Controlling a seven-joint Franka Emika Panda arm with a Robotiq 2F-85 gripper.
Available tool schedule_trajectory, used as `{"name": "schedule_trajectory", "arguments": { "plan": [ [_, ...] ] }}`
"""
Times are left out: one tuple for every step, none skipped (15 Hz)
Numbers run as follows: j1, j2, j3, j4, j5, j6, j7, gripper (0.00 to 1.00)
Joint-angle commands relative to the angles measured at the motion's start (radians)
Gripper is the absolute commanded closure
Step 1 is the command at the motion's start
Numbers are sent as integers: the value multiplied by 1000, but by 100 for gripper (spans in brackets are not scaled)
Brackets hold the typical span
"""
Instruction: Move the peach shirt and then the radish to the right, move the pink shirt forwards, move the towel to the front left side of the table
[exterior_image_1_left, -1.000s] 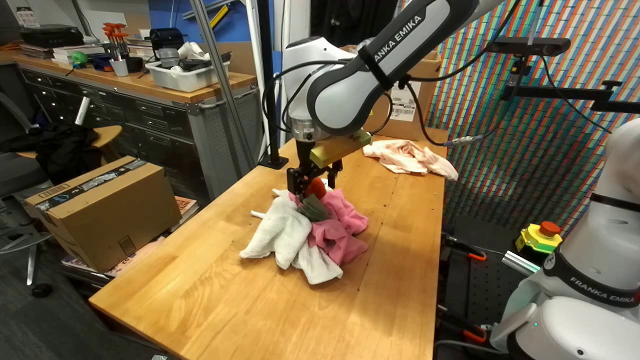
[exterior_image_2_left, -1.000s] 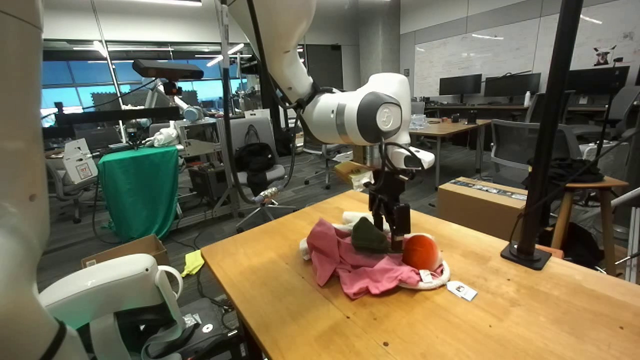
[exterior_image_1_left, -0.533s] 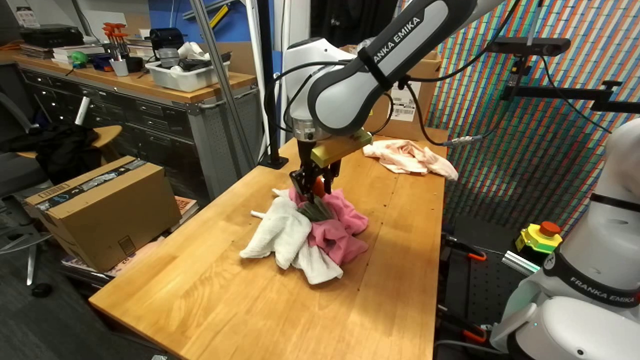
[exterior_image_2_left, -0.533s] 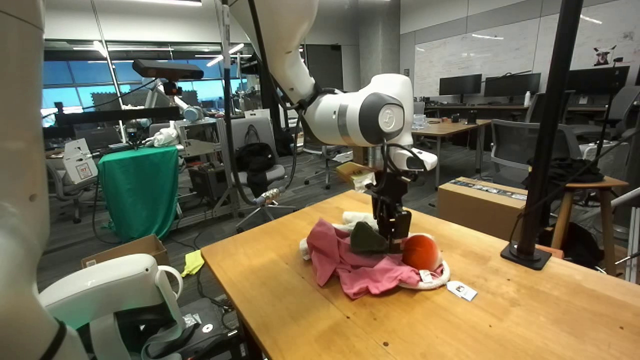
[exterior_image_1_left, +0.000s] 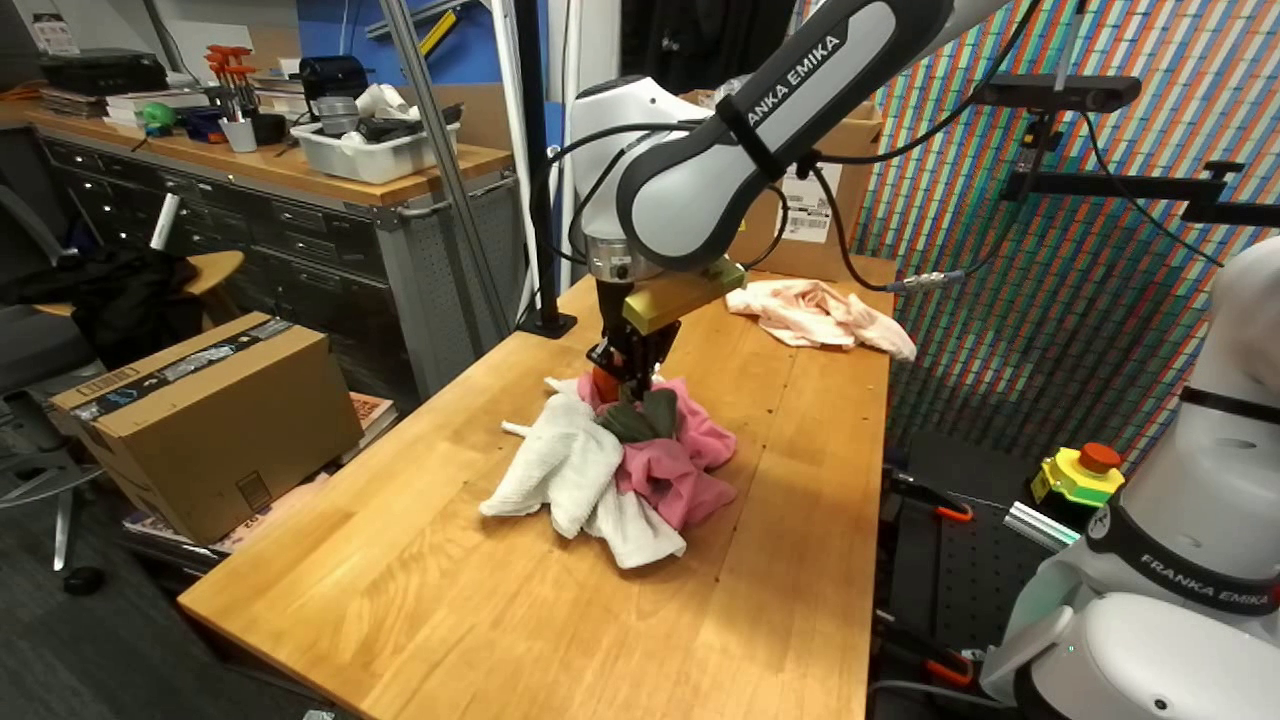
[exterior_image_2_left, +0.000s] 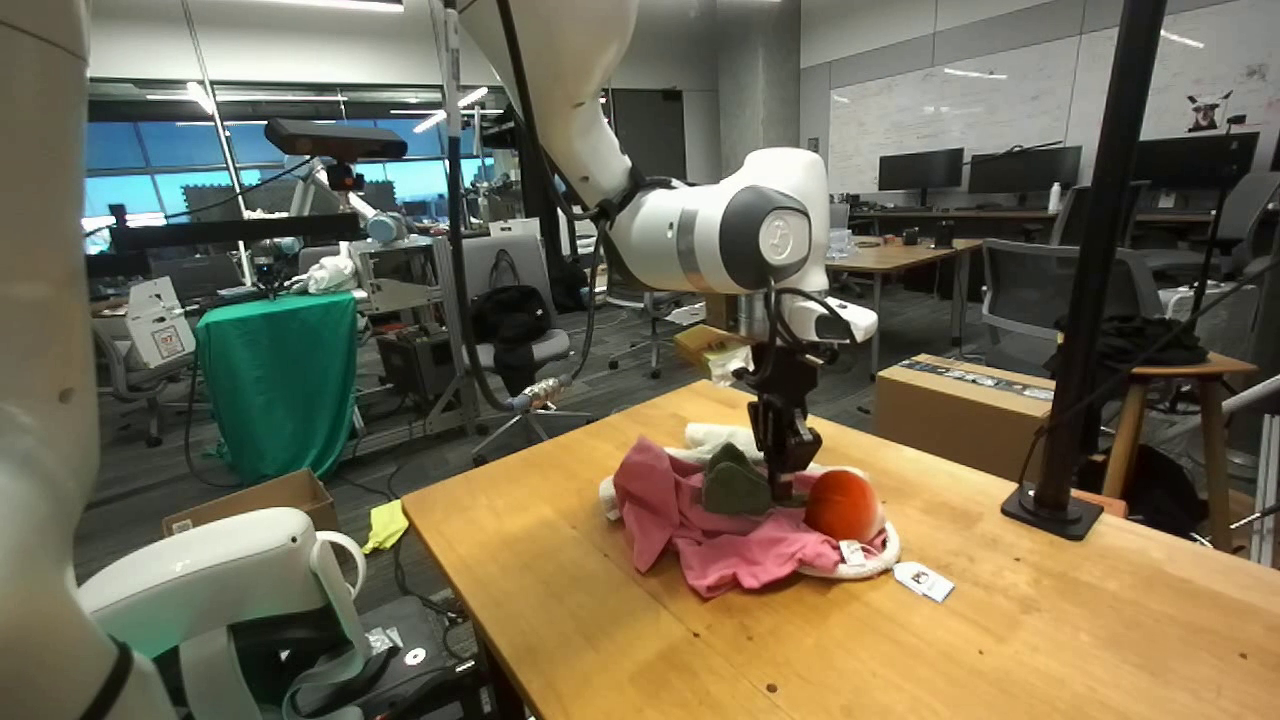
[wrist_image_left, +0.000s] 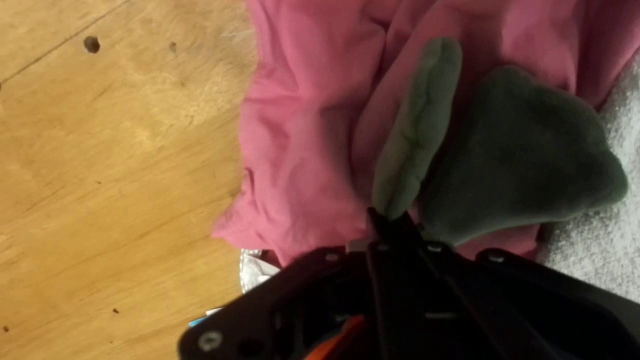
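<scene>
The plush radish, with a red body (exterior_image_2_left: 842, 505) and dark green leaves (exterior_image_2_left: 738, 485), lies on top of the pink shirt (exterior_image_2_left: 690, 530). In the wrist view one narrow leaf of the radish (wrist_image_left: 420, 125) runs down between the fingertips of my gripper (wrist_image_left: 395, 222), which is shut on its base; a wide leaf spreads beside it. The white towel (exterior_image_1_left: 560, 465) is bunched under and beside the pink shirt. Farther along the table the peach shirt (exterior_image_1_left: 820, 315) lies crumpled by itself. My gripper hides part of the radish's body in an exterior view.
All the cloth lies on a wooden table (exterior_image_1_left: 560, 620). A black post with a square foot (exterior_image_2_left: 1052, 510) stands at the table's edge. A paper tag (exterior_image_2_left: 924, 581) lies beside the pile. A cardboard box (exterior_image_1_left: 790, 200) stands behind the peach shirt.
My gripper has gone from open to shut around the radish's leaf base, and one leaf now stands up more. The arm has barely shifted; both shirts and the towel stay put.
</scene>
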Motion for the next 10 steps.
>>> {"name": "schedule_trajectory", "arguments": {
  "plan": [
    [17,-2,-24,-1,-26,12,23,96],
    [18,-6,-29,-1,-35,10,28,96],
    [19,-10,-34,-2,-45,10,33,96],
    [23,-20,-43,-4,-72,9,52,96],
    [26,-29,-52,-4,-103,7,74,96],
    [32,-46,-67,-3,-156,1,113,96],
    [37,-62,-81,1,-213,-6,156,95],
    [42,-75,-93,8,-273,-15,204,96],
    [43,-88,-105,17,-335,-23,256,96],
    [42,-100,-112,27,-392,-35,302,95]
  ]
}}
